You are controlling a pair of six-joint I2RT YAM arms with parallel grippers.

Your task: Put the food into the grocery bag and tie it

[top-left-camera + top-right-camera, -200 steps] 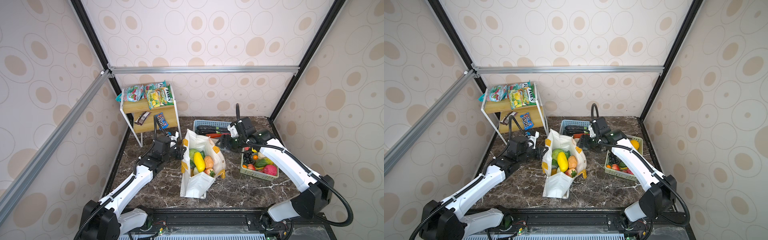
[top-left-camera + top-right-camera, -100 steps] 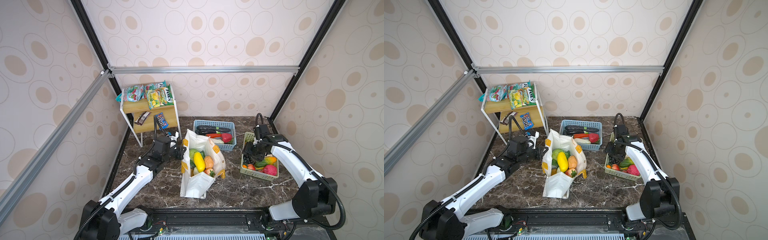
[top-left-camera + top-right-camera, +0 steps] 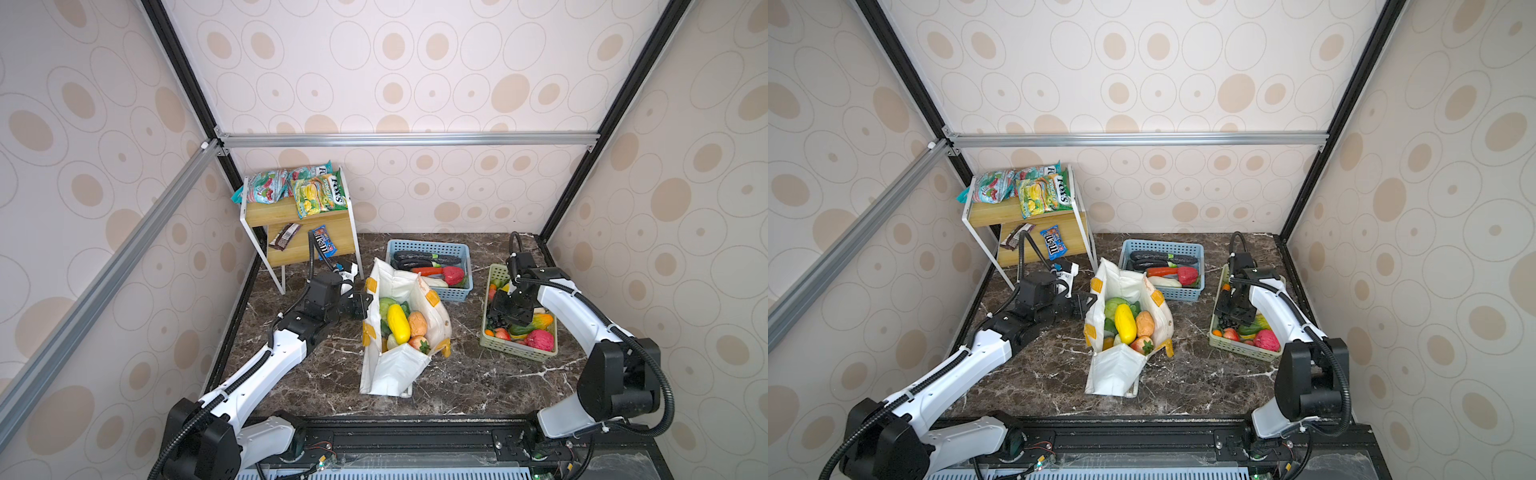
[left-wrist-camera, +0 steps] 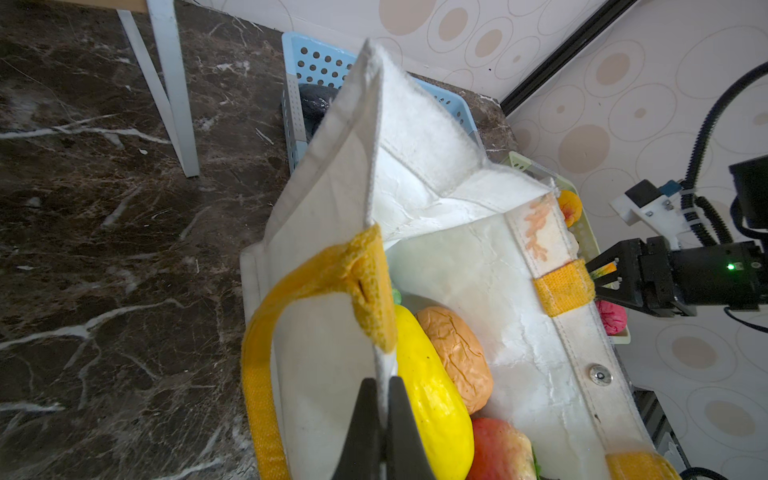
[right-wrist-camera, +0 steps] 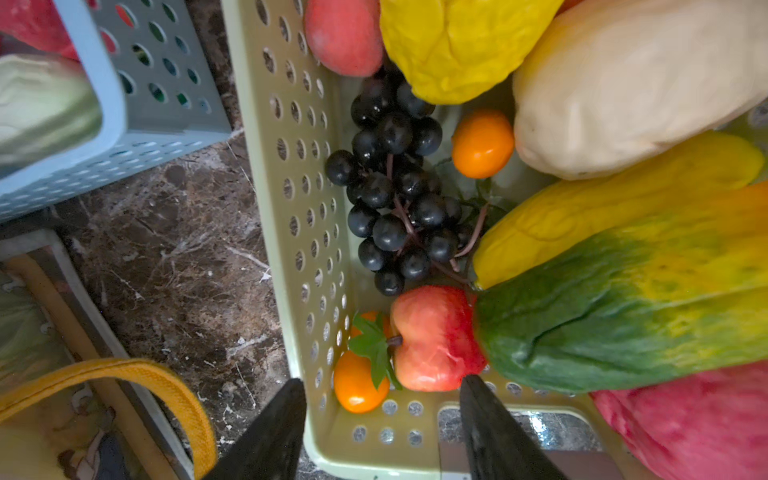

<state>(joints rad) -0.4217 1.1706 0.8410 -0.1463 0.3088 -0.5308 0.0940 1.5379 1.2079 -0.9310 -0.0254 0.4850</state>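
White fabric marks the grocery bag [image 3: 395, 370], which we see standing open mid-table between the 2 arms, with a yellow squash [image 3: 398, 324], a cabbage [image 3: 386, 305] and a brown-orange piece [image 3: 417, 323] inside. The left gripper [image 4: 383, 384] has its fingers pressed together on the bag's rim, just beside a yellow handle [image 4: 257, 374]. The right gripper [image 5: 382, 379] hangs over the green basket [image 5: 291, 208], fingers spread and gripping nothing; below it we find grapes [image 5: 395, 199] and an apple [image 5: 436, 340]. A blue basket [image 3: 428, 247] sits behind the bag.
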